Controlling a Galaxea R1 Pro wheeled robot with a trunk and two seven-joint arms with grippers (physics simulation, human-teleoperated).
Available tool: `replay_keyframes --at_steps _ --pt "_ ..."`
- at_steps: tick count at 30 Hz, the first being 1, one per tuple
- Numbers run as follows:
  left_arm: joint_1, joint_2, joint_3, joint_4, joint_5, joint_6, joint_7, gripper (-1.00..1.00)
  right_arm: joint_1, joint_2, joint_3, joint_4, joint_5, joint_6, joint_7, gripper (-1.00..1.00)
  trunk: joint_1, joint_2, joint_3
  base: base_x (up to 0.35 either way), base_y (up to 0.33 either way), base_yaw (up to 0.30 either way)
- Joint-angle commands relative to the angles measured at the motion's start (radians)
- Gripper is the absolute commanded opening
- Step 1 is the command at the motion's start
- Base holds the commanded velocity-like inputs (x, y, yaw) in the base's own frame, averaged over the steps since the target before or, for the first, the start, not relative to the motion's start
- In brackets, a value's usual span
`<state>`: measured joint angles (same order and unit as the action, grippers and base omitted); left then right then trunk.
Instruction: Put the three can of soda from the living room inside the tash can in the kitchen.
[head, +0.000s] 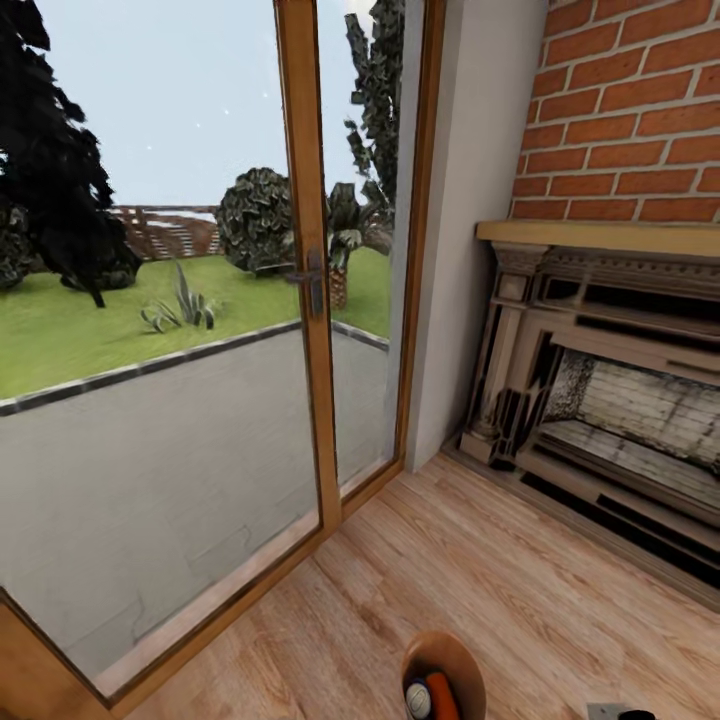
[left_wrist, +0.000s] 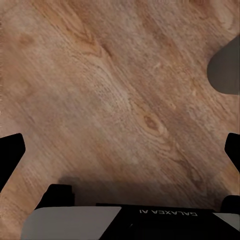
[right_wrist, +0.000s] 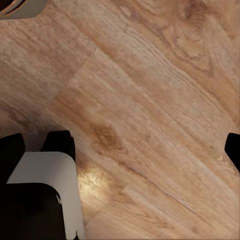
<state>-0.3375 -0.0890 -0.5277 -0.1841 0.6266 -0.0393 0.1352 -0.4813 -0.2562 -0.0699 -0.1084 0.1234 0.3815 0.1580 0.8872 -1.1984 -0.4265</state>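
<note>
Nearest the camera in the head view, at the lower edge, the tash can (head: 443, 672) stands on the light wood floor (head: 520, 590) — inside it lie an orange can of soda (head: 441, 697) and a dark can with a pale top (head: 417, 700). Left is the glass door (head: 180, 330), right the brick fireplace (head: 610, 400). Both wrist views face floorboards; the left fingers (left_wrist: 11, 157) and right fingers (right_wrist: 233, 150) stand released, wide apart.
</note>
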Motion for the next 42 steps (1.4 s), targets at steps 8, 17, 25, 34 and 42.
replay_keyframes --at_steps 8,17,25,34,42 --pt "0.001 0.000 0.000 0.000 -0.001 0.001 0.000 1.00 0.001 0.000 0.001 0.062 0.000 -0.111 0.000 1.00 -0.031 0.056 0.025 0.000 0.000 0.000" --pt "0.004 0.000 0.000 0.000 0.000 0.000 0.000 1.00 0.001 -0.001 -0.001 0.072 0.001 -0.125 0.000 1.00 -0.065 0.119 0.053 0.000 0.000 0.000" --pt "0.007 0.000 0.000 0.000 0.001 -0.001 0.001 1.00 0.002 -0.001 -0.001 0.074 0.001 -0.127 0.000 1.00 -0.096 0.175 0.078 0.000 0.000 0.000" --pt "0.008 0.000 0.000 0.000 0.001 -0.001 0.001 1.00 0.009 -0.001 -0.001 0.087 -0.003 -0.210 0.000 1.00 -0.100 0.182 0.082 0.000 0.000 0.000" --pt "0.008 0.000 0.001 0.000 0.002 0.001 0.002 1.00 0.010 -0.001 -0.001 0.088 -0.004 -0.218 0.000 1.00 -0.100 0.182 0.082 0.000 0.000 0.000"
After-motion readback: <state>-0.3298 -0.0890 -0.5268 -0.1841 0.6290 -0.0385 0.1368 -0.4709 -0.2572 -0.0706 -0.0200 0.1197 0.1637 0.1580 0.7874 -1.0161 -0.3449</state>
